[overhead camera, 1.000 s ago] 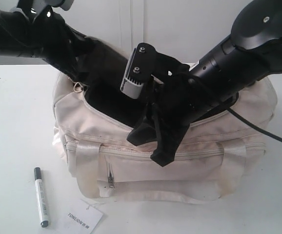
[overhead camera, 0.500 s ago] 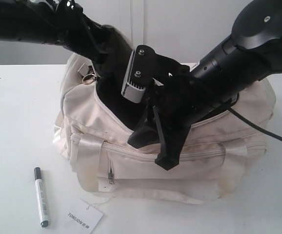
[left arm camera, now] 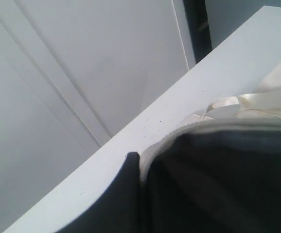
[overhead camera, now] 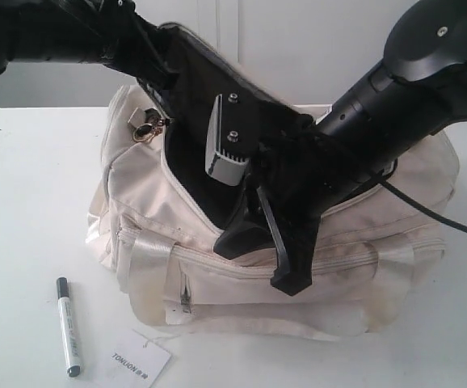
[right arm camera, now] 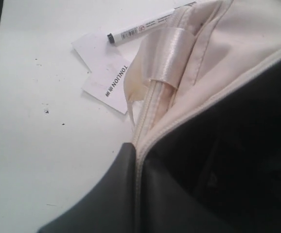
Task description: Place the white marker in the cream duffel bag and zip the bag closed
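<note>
The cream duffel bag (overhead camera: pixel 241 287) sits mid-table, unzipped, its dark lining showing. My left gripper (overhead camera: pixel 162 71) comes in from the upper left. It is shut on the bag's far rim (left arm camera: pixel 179 133) and holds it lifted. My right gripper (overhead camera: pixel 272 246) reaches down from the upper right and is shut on the near zipper edge (right arm camera: pixel 145 131). In the wrist views, fabric is pinched between the fingers of the left gripper (left arm camera: pixel 141 167) and the right gripper (right arm camera: pixel 138 158). The white marker (overhead camera: pixel 68 326) lies on the table left of the bag's front, held by nothing. It also shows in the right wrist view, white marker (right arm camera: pixel 145 24).
A white paper tag (overhead camera: pixel 140 361) with printed text lies beside the marker near the front edge; in the right wrist view the tag (right arm camera: pixel 106 73) rests against the bag's base. A metal ring (overhead camera: pixel 143 129) hangs at the bag's left end. A cable (overhead camera: pixel 435 214) trails from the right arm.
My left gripper has pulled the far rim up and to the right, widening the opening. The bag has shifted and slumped a little, and my right gripper has moved slightly with its edge.
</note>
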Tool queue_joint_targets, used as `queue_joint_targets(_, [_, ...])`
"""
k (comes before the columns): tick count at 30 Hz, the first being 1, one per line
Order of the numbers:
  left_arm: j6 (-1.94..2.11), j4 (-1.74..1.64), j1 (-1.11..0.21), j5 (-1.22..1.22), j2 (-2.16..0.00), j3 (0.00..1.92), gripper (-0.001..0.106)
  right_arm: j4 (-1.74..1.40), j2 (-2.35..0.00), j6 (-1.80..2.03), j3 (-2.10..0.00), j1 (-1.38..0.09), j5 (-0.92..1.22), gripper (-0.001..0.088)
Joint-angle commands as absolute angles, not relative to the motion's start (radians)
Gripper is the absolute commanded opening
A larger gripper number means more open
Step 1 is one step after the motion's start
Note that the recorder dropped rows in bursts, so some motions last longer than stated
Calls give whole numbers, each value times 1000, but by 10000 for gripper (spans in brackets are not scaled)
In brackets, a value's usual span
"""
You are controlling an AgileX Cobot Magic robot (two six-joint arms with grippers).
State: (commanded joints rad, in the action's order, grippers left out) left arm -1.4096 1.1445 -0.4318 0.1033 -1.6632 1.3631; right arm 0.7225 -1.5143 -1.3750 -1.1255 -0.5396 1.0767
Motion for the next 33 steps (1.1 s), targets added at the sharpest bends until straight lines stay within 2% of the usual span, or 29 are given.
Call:
queue_joint_targets(12, [-1410, 1142, -432, 220, -1769, 1426, 0, 722, -1514, -1391, -1126, -540, 1076, 0])
queue_joint_targets(33, [-1412, 1142, -432, 216, -1805, 1432, 0, 734, -1517, -1336, -1126, -540, 913, 0])
